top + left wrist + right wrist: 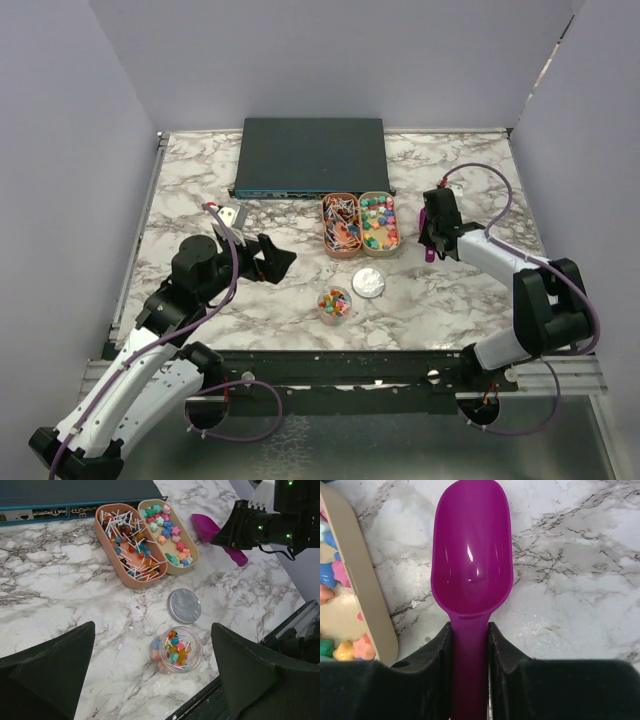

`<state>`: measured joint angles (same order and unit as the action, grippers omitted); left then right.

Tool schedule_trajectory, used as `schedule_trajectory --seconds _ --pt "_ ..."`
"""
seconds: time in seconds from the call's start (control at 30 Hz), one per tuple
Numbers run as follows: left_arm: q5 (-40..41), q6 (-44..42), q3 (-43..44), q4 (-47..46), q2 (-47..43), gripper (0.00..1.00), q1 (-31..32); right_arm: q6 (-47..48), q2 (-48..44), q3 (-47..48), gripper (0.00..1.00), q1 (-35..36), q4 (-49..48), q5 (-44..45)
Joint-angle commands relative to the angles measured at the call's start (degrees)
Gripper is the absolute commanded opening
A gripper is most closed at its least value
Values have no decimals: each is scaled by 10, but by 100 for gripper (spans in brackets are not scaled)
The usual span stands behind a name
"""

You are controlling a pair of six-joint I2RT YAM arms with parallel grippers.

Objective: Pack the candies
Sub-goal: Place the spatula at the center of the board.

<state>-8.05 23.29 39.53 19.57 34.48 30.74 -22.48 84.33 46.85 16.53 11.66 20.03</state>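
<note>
The candies (167,527), small pastel sweets, fill a beige tray (379,222); a few also show at the left edge of the right wrist view (330,575). My right gripper (470,630) is shut on the handle of an empty purple scoop (471,555), low over the table just right of the beige tray (365,580). A small clear jar (177,650) stands open, holding colourful round sweets on white sticks. Its silver lid (184,605) lies beside it. My left gripper (152,630) is open and empty, above and left of the jar (335,304).
A pink tray (112,550) of small lollipops stands against the beige tray's left side. A dark flat box (310,156) lies along the back. Grey walls enclose the table, and a metal rail runs along the near edge (350,365).
</note>
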Motion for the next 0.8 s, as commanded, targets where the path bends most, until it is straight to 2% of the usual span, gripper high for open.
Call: schedule_trajectory --seconds 0.0,0.23,0.4,0.53,0.77 --pt "9 -3 1 6 4 99 -2 -7 32 3 9 -8 -40 -12" --pt "8 -3 1 6 15 99 -3 -13 55 2 30 -13 -44 -9" --pt "5 -3 1 7 22 99 -3 -16 47 3 54 -14 -38 -6" --pt "3 -1 0 6 26 99 -3 -18 19 3 62 -14 -26 -10" --pt "-5 4 1 3 42 99 -3 -16 -71 4 66 -14 16 -31"
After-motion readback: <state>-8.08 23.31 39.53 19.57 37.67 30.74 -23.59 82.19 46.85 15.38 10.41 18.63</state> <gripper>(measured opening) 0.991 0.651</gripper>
